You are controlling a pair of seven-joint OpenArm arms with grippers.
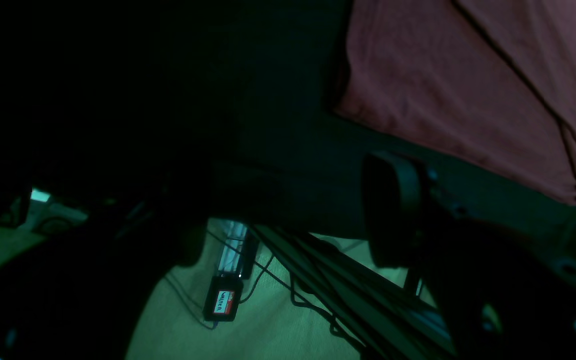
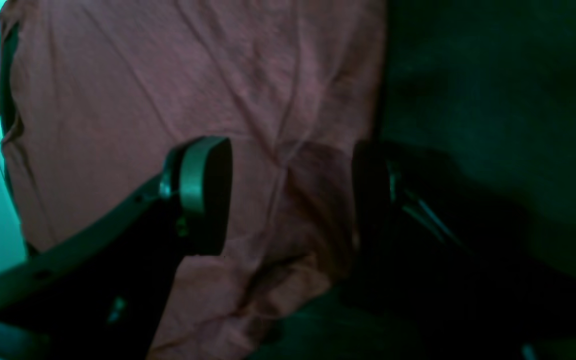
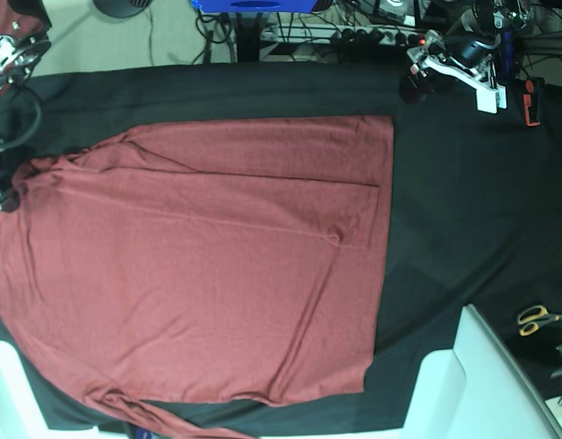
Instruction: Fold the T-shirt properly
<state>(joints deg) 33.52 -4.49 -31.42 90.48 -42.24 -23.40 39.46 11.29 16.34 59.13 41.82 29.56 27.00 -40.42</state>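
The brick-red T-shirt (image 3: 198, 274) lies spread flat on the black cloth sheet (image 3: 463, 210), with a folded panel along its top side. My right gripper (image 2: 288, 200) is down low and open over the T-shirt (image 2: 118, 100) near its edge. One finger (image 2: 203, 195) is above red fabric, the other finger (image 2: 373, 200) is at the cloth border, and nothing is pinched between them. My left gripper (image 3: 418, 80) hangs off the shirt's top right corner, above black cloth. In the left wrist view it (image 1: 288, 220) stands open and empty, with the T-shirt (image 1: 468, 90) at the upper right.
Yellow-handled scissors (image 3: 539, 317) lie on the black cloth at the right edge. A white surface (image 3: 482, 384) juts in at the bottom right. Cables and a power strip (image 3: 372, 35) run behind the table. A small labelled box (image 1: 223, 302) and wires lie on the floor.
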